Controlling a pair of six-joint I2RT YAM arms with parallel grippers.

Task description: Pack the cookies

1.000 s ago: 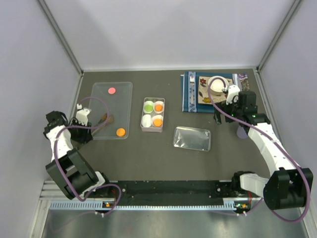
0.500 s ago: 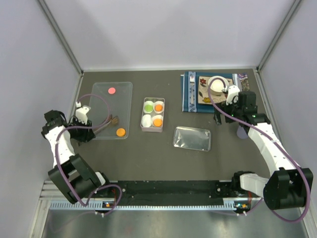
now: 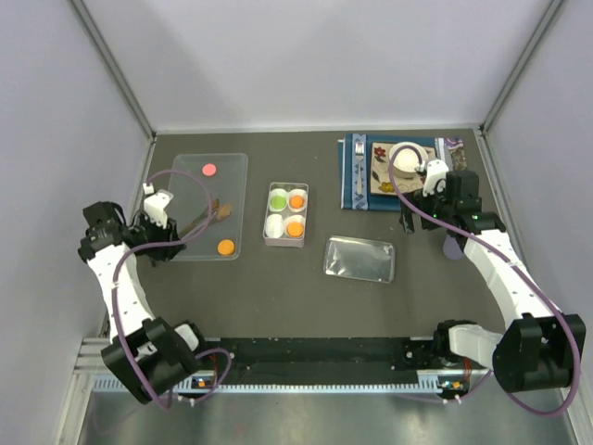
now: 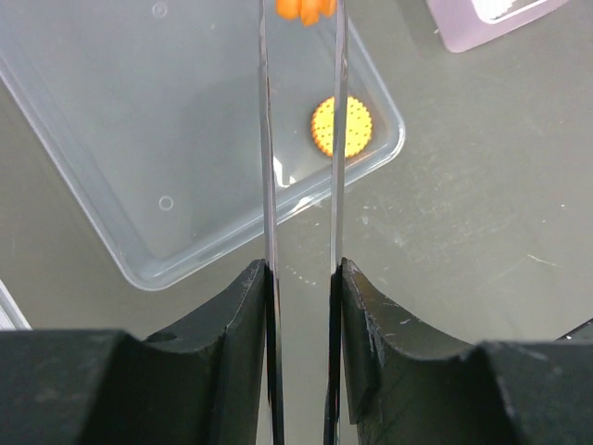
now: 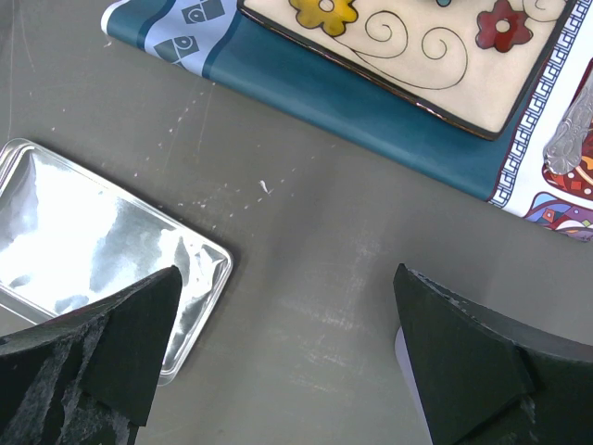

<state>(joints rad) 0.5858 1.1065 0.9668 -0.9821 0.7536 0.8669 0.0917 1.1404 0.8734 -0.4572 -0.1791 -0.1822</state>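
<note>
On the dark table (image 3: 306,306), the left gripper (image 4: 303,278) pinches tweezers (image 4: 266,167) over the clear tray (image 3: 185,176). The right gripper (image 5: 287,278) hangs spread wide near the lid (image 3: 359,259). The box (image 3: 285,215) holds three cookies (image 3: 296,198). An orange cookie (image 3: 225,247) and a pink cookie (image 3: 209,170) lie in the tray.

I'm looking into a robotics test cell here, not anyone's kitchen. Plain pale walls (image 3: 315,65) box the scene in on three sides, joined by bare aluminium struts (image 3: 113,69). The left arm (image 3: 116,269) and right arm (image 3: 505,273) are bolted to a black rail (image 3: 315,350) at the near edge of a dark, scuffed tabletop (image 3: 306,287), with purple cables (image 3: 176,172) looping off them. Everything laid out reads as staged props: a clear tray (image 3: 233,181) with loose cookies (image 3: 225,247), a four-cup box (image 3: 285,215), and a patterned placemat (image 3: 352,176) under a floral plate (image 3: 382,181).
</note>
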